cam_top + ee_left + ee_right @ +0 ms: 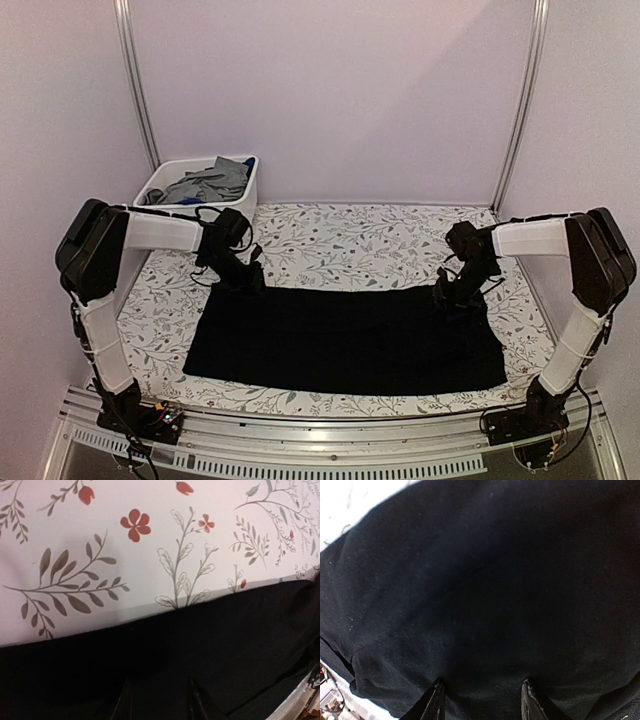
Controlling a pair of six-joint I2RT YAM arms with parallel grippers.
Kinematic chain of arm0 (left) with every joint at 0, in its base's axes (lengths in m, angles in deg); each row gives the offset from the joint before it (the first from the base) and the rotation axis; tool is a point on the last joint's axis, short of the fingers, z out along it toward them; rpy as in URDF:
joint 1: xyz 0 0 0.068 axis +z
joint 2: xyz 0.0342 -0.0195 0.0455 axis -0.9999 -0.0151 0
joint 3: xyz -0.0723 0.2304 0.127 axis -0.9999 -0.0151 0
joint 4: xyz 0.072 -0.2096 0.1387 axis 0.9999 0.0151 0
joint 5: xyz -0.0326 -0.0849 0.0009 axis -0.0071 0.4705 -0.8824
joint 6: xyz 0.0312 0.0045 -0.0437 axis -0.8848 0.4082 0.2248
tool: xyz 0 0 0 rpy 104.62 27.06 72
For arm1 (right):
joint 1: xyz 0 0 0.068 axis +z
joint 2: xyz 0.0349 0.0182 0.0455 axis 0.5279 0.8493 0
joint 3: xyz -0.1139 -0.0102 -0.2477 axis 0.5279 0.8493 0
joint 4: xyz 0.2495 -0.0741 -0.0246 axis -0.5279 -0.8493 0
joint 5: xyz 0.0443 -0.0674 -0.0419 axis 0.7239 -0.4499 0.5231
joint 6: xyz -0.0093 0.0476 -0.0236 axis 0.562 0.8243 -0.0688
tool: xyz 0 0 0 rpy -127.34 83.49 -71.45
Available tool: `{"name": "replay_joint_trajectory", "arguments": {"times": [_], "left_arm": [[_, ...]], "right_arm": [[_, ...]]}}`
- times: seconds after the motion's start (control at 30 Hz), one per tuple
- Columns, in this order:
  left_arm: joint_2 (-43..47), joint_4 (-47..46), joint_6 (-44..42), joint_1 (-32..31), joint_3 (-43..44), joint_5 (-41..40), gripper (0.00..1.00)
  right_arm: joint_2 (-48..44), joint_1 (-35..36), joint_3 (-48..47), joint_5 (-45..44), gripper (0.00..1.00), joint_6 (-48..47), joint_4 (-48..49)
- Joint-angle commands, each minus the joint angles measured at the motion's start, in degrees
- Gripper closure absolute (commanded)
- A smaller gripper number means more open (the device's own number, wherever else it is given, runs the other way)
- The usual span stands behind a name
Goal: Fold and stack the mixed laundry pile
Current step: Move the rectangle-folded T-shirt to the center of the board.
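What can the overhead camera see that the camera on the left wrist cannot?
Only overhead: the left arm and right arm, the whole black cloth garment spread flat, and a white rectangular plastic bin holding a grey crumpled garment. Only the left wrist: small red flowers printed on the leafy white tablecloth, and the left gripper close up, its fingertips apart. Both: the black garment's far edge lying on that tablecloth.

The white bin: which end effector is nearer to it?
Left. The left end effector sits at the black garment's far left corner, just in front of the white bin; the right end effector is at the garment's far right corner.
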Motion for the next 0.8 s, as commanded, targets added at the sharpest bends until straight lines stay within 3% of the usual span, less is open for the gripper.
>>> {"name": "replay_joint_trajectory", "arguments": {"times": [0.0,0.2,0.4,0.53,0.77], "left_arm": [[-0.1,0.6,1.7,2.2,-3.4,-4.1,0.64],[-0.6,-0.3,4.1,7.8,-7.0,-6.8,0.63],[-1.1,-0.4,4.3,11.4,-4.7,-6.3,0.62],[4.4,-3.2,1.6,10.2,-4.1,-3.2,0.59],[13.2,-11.9,-1.1,1.2,-2.6,9.7,0.57]], "right_arm": [[5.4,-1.0,-4.1,-1.3,0.49,-1.2,3.8],[18.5,-2.6,-20.0,-1.1,0.5,-5.4,3.7],[28.3,-2.9,-41.4,1.5,0.51,-9.5,-3.6],[19.9,-2.9,-37.5,4.8,0.52,-8.2,-3.9],[2.8,-4.0,-17.3,6.5,0.55,-3.2,-4.5]]}}
